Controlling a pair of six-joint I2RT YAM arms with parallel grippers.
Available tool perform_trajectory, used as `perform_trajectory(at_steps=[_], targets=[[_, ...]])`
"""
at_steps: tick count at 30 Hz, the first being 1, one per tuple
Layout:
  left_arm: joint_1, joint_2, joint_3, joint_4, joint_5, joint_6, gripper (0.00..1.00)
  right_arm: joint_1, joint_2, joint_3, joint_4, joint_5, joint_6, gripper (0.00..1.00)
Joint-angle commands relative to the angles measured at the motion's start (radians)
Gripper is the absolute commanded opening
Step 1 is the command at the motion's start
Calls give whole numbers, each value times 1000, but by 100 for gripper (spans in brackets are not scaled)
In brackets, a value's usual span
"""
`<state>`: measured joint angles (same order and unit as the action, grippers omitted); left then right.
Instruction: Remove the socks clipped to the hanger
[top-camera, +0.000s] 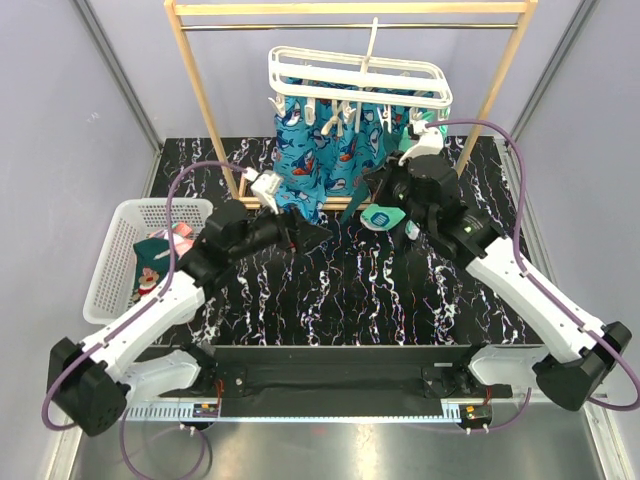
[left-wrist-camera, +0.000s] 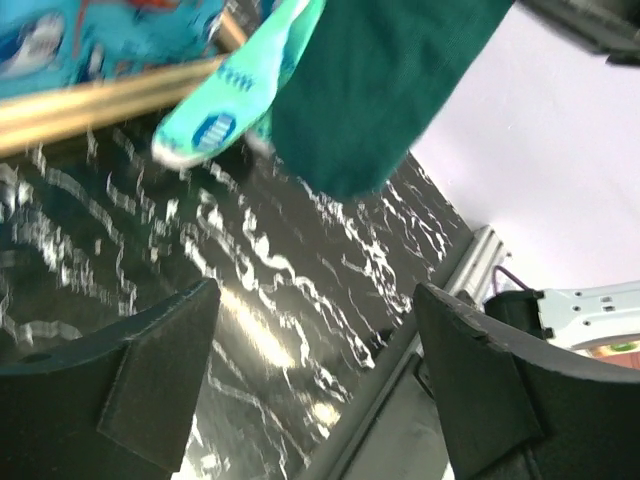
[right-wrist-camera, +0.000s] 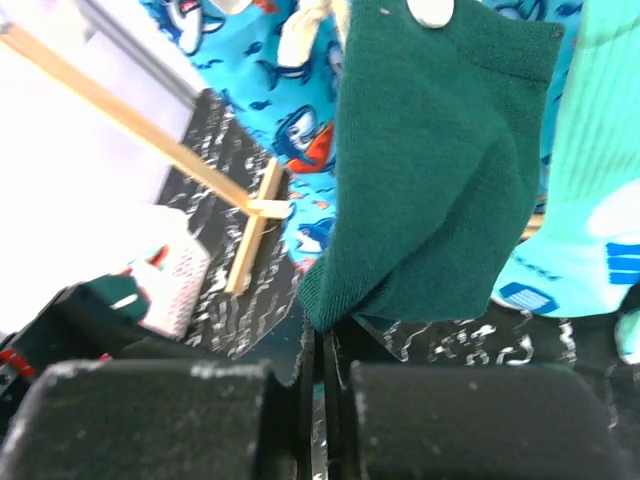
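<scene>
Top external — black marbled table, lilac walls.
White basket holds socks; left gripper apart, right gripper clamps teal sock.

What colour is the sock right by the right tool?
Dark teal sock, plain with no pattern; clearest in the right wrist view.

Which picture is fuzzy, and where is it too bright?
Left wrist view: smeared, the mint sock and table fuzzy, with glare on the table. Right wrist view: the teal sock is sharp, the wall washed out white. Top view: sharp.
</scene>
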<state>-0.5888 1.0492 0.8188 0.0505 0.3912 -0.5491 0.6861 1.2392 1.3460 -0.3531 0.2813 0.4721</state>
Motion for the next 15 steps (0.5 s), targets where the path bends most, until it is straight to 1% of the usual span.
perform_trajectory(at_steps=[1, 4, 8, 11, 13, 15], targets=[[-80, 46, 129, 134, -86, 154, 86, -3, -44, -2, -14, -80, 71, 0], [-138, 97, 181, 130, -139, 242, 86, -2, -73, -30, 29, -126, 98, 0], [-183, 179, 267, 124, -218, 288, 86, -2, -81, -24, 16, -123, 123, 0], [-210, 219, 284, 123, -262, 310, 85, -3, -101, -36, 23, -116, 138, 0], [-229, 229, 275, 150, -278, 328, 84, -2, -107, -39, 23, -120, 149, 0], [-246, 230, 261, 185, -298, 336, 81, -2, -109, -39, 20, -131, 158, 0]])
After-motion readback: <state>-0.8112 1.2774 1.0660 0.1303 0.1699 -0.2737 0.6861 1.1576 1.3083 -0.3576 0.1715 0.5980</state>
